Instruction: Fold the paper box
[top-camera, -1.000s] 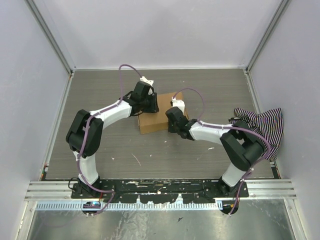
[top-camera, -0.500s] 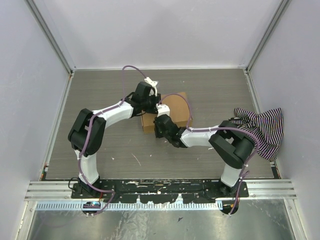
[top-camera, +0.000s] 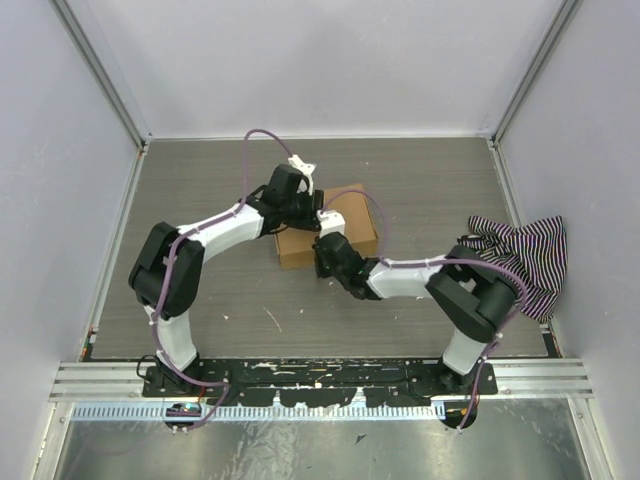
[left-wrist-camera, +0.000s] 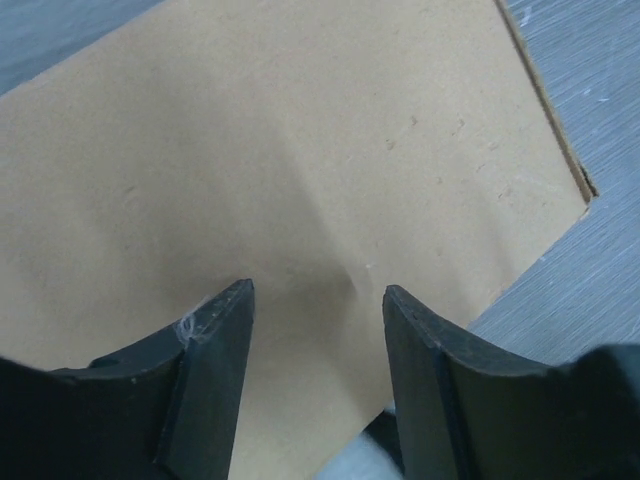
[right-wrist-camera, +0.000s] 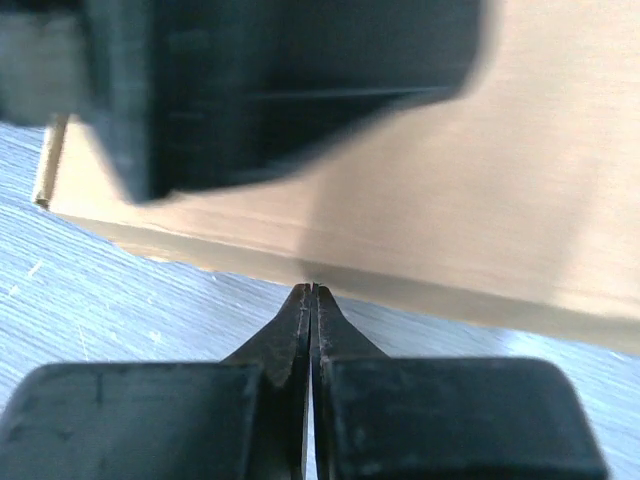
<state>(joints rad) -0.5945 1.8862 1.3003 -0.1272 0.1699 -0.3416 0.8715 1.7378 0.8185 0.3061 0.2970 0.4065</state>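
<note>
The paper box (top-camera: 335, 228) is a closed plain brown carton lying flat in the middle of the table. Its top face fills the left wrist view (left-wrist-camera: 300, 160). My left gripper (top-camera: 303, 207) hovers over the box's left part, jaws open with bare cardboard between the fingertips (left-wrist-camera: 318, 292). My right gripper (top-camera: 322, 256) is shut with nothing in it; its tips (right-wrist-camera: 312, 288) touch the lower front edge of the box (right-wrist-camera: 420, 230). A dark blurred shape, the left arm's gripper (right-wrist-camera: 270, 90), sits above the box in the right wrist view.
A black-and-white striped cloth (top-camera: 520, 250) lies bunched against the right wall. White walls with metal corner posts enclose the grey table (top-camera: 200, 180). A metal rail (top-camera: 320, 385) runs along the near edge by the arm bases.
The right gripper swung left from the box's right side to its front edge. The box shifted slightly. The left gripper's jaws widened over the box top.
</note>
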